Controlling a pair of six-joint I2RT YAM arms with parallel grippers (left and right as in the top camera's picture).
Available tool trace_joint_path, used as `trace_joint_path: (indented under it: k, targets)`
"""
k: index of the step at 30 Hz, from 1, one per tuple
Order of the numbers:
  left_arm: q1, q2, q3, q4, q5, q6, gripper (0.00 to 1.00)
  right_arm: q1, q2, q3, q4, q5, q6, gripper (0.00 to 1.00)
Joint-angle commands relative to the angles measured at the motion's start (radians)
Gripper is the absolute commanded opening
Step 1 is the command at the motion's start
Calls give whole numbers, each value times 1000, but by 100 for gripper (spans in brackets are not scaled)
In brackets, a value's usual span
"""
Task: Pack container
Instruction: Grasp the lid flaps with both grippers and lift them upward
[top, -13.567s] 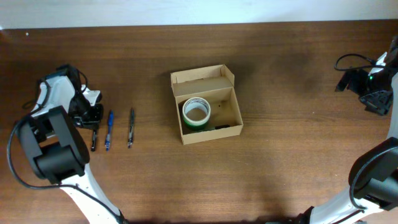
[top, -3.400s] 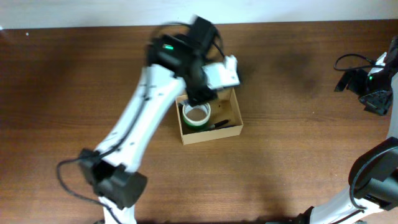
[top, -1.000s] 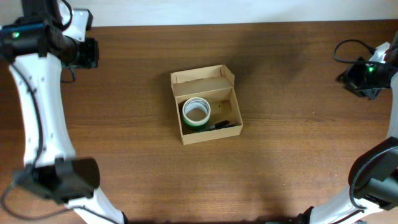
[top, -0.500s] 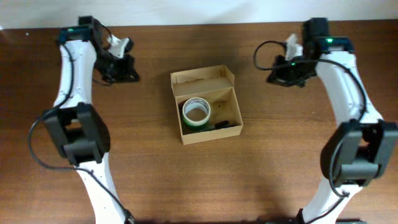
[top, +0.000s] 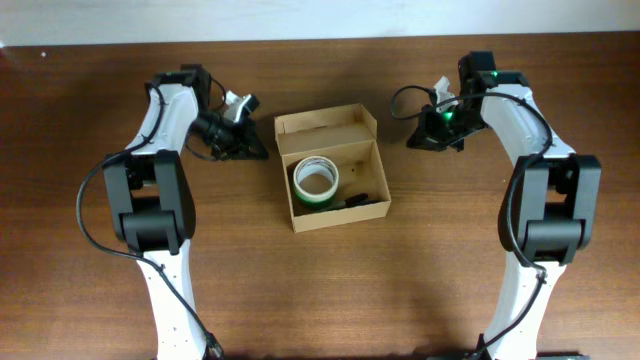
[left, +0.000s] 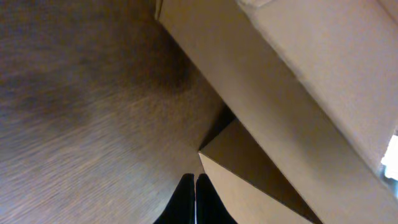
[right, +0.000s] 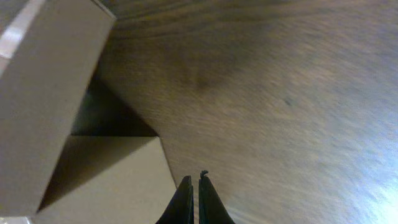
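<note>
the brown wooden table (top: 480, 260) fills the view from above. the left arm (top: 150, 200) goes up the left side, bends at the far edge and turns in toward the middle. the right arm (top: 545, 200) does the same on the right side, like a mirror.

the box (top: 338, 215) sits in the middle of the table, open side up. its lid flap (top: 322, 125) is folded back at 12 o'clock, so box and flap together run long from 12 to 6, turned a little toward 11. inside, a green and white tape roll (top: 316, 180) lies flat at the 9 o'clock side. a black pen (top: 358, 201) lies along the 6 o'clock wall, next to the roll.

the left gripper (top: 258, 152) is just beside the box at 9 o'clock and points at it. the right gripper (top: 413, 140) is near the box at 3 o'clock and points at it too.

the view from above does not show the fingers well. the left wrist view does: the two dark fingertips (left: 186, 200) are pressed together with nothing between them, low over the table by a box corner. the right wrist view shows its tips nearly together too, with only a thin slit and nothing in it.
</note>
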Motion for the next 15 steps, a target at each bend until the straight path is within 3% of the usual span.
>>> trace_joint_path:
  k: [1, 15]
  targets:
    - [5, 20, -80, 58, 152, 18, 2, 5, 21, -3, 29, -145, -33, 4]
    - [5, 21, -125, 270, 310, -50, 2, 7, 72, -3, 126, -240, -14, 4]
